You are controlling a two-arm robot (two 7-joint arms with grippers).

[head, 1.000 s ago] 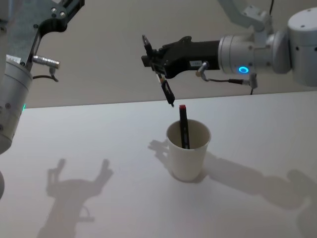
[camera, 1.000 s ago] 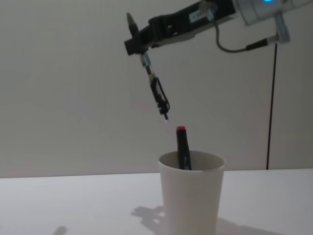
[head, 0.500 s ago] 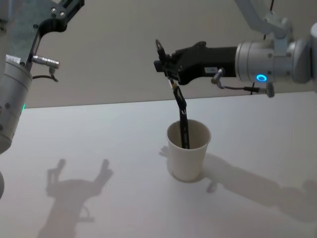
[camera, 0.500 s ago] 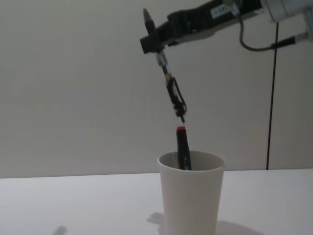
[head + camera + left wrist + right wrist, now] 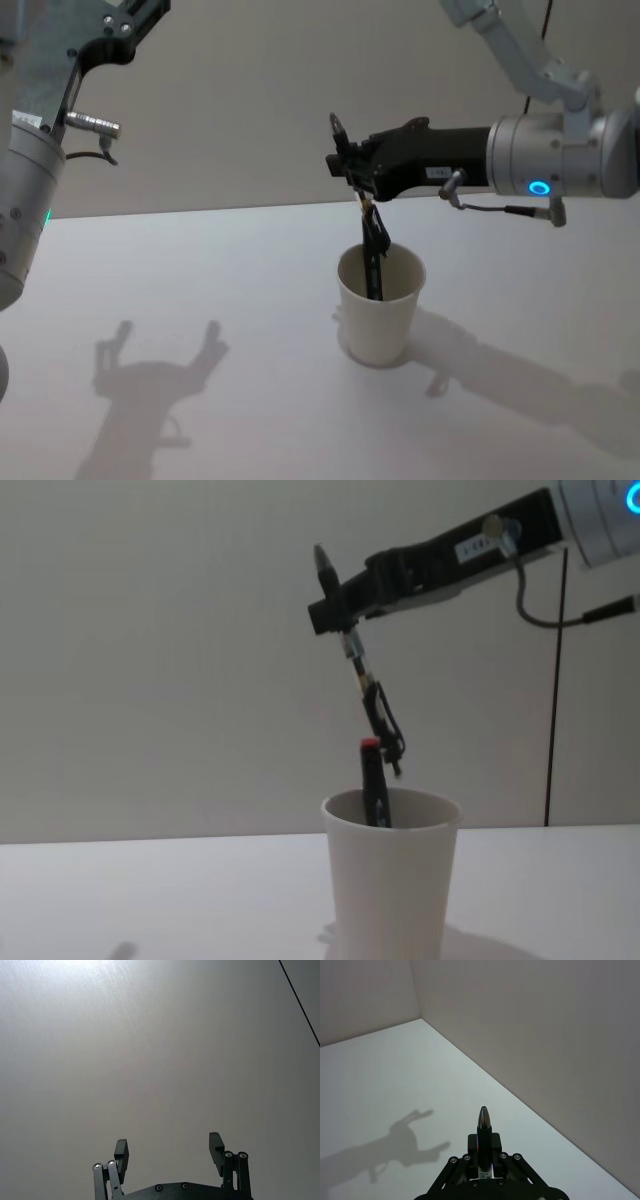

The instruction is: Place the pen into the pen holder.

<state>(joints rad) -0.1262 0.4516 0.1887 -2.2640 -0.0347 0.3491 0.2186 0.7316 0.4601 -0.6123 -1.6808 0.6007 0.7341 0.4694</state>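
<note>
My right gripper [image 5: 335, 610] is shut on the upper end of a slim black pen [image 5: 378, 715] that hangs tilted below it. In the chest view the pen's tip is just above the rim of the pen holder [image 5: 390, 880], a plain white paper cup. From the head view the pen [image 5: 368, 222] points down into the mouth of the holder [image 5: 385, 320], with the right gripper [image 5: 352, 170] above it. In the right wrist view the pen [image 5: 483, 1125] stands out from the shut right gripper [image 5: 484, 1160]. My left gripper [image 5: 169, 1149] is open, raised and holding nothing.
A second black pen with a red top [image 5: 373, 785] stands in the cup, close beside the hanging pen's tip. The white table [image 5: 180, 270] spreads around the cup, with a plain wall behind it. The left arm [image 5: 40, 150] stays parked at the upper left.
The right gripper has carried the pen to the right and down. The pen's tip went from above and left of the cup to just over its rim. The left arm has not moved.
</note>
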